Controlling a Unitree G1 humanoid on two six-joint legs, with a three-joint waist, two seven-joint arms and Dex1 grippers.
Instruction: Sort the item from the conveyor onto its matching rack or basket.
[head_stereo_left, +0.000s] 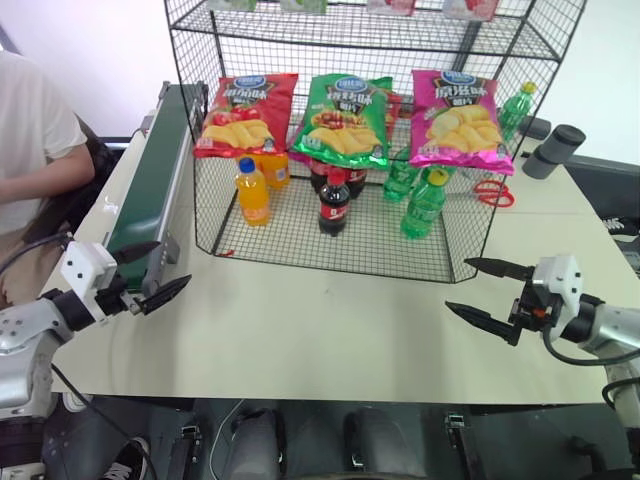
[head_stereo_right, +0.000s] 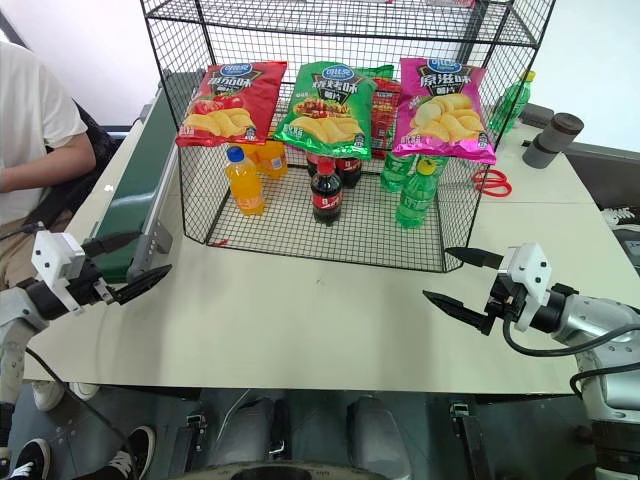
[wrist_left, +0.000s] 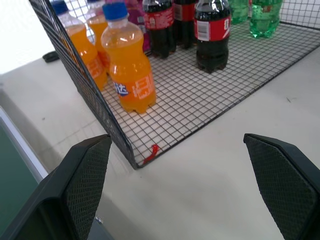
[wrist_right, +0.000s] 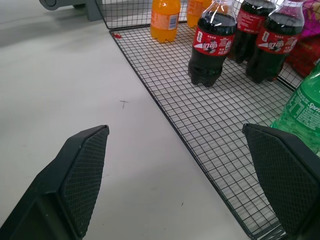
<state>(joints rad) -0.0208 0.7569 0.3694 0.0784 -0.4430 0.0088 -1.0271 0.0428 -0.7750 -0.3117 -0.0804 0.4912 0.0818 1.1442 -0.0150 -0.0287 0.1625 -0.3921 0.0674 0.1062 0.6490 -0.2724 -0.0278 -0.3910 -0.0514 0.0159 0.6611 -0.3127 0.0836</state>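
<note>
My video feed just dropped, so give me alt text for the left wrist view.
Two black fingers of the open left gripper frame a bare stretch of the white table, holding nothing. Just beyond is the corner of the black wire rack, with orange soda bottles, cola bottles and green bottles standing on its floor.

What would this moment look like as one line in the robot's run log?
left gripper: open, empty, near conveyor | right gripper: open, empty | green crisp bag: on rack between red and magenta bags
</note>
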